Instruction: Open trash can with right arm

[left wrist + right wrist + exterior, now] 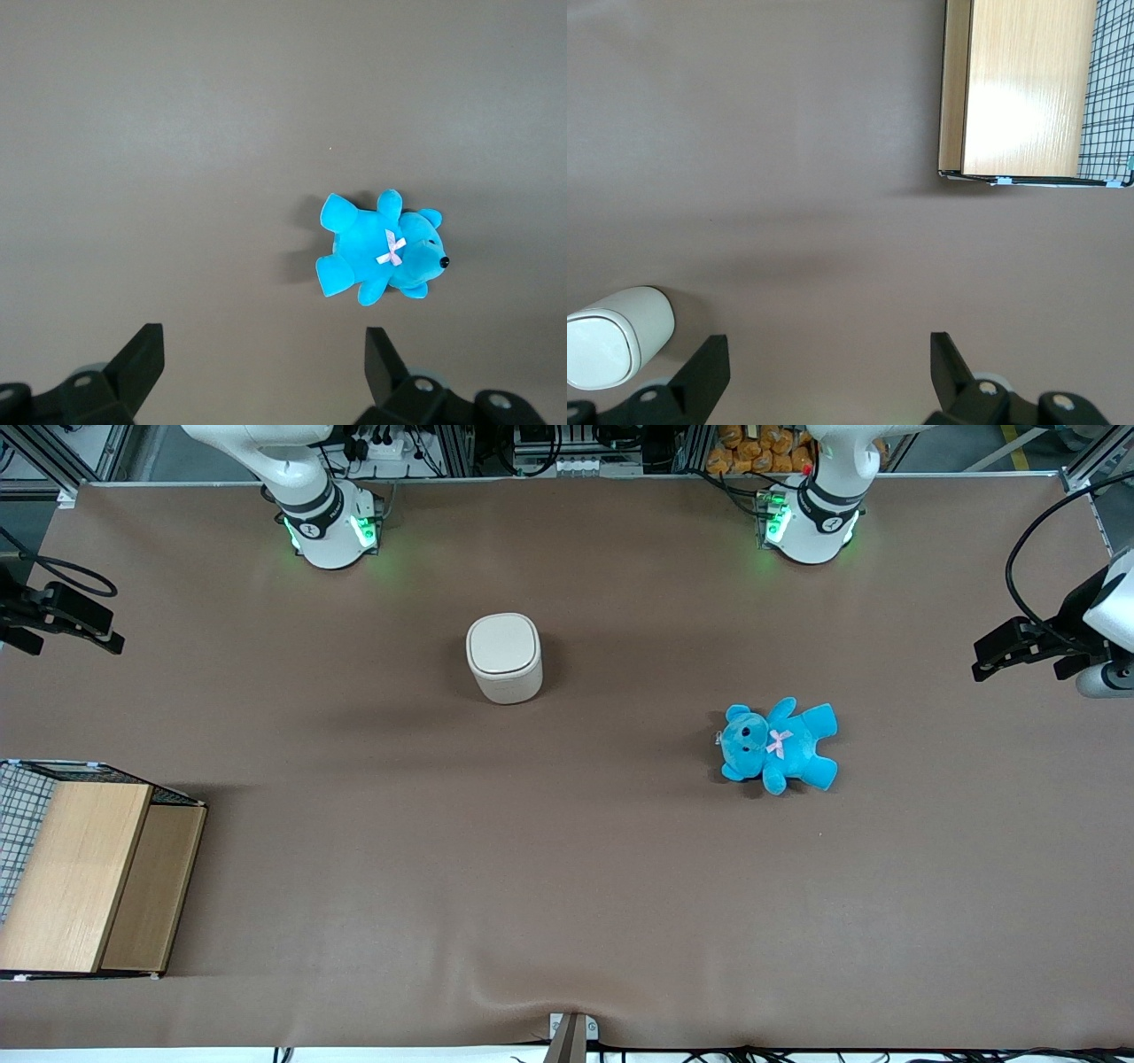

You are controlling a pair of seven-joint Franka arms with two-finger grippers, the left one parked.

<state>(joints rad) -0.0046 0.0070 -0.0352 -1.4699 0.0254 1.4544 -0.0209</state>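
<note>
A cream-white trash can stands upright on the brown table, lid shut flat, midway between the two arm bases. The right arm's gripper hangs high above bare tabletop toward the working arm's end, fingers spread wide, holding nothing. A blue teddy bear lies toward the parked arm's end. A wooden-topped wire crate sits nearer the front camera.

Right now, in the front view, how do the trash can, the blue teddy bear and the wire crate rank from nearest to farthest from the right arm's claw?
The open claw hangs over the working arm's end of the table.
1. Wire crate: same end, nearer the front camera.
2. Trash can: mid-table.
3. Blue teddy bear: toward the parked arm's end.
</note>
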